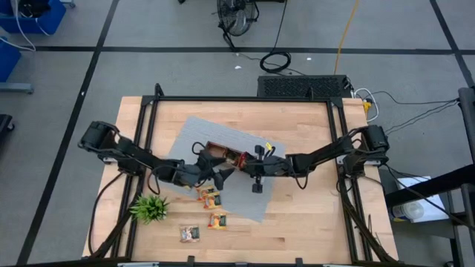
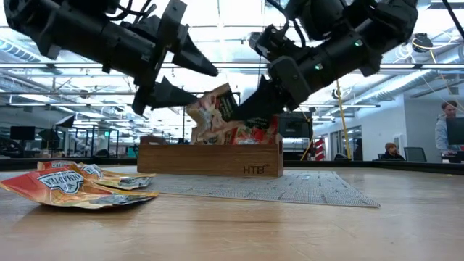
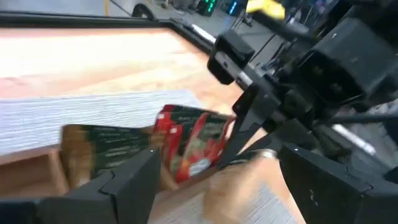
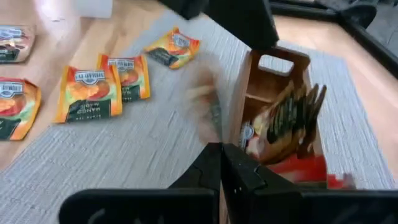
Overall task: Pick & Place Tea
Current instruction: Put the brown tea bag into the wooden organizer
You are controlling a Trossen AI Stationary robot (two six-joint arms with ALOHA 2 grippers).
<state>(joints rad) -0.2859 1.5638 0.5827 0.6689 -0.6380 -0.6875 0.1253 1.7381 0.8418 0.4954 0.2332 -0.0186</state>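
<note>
loose tea sachets lie on mat edge and bare wood near plant | left gripper fingers spread, empty, just beside wooden tray | tray holds upright sachets | right gripper closed, empty, at tray's other end

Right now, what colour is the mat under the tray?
Grey mat, clearest in the high view.

hidden: wooden tray partly covered by both arms in high view | blurred: red tea sachets standing in tray, print unreadable | cut off: red sachet in tray, by right wrist view's lower edge | blurred: smear beside tray, unidentifiable
</note>
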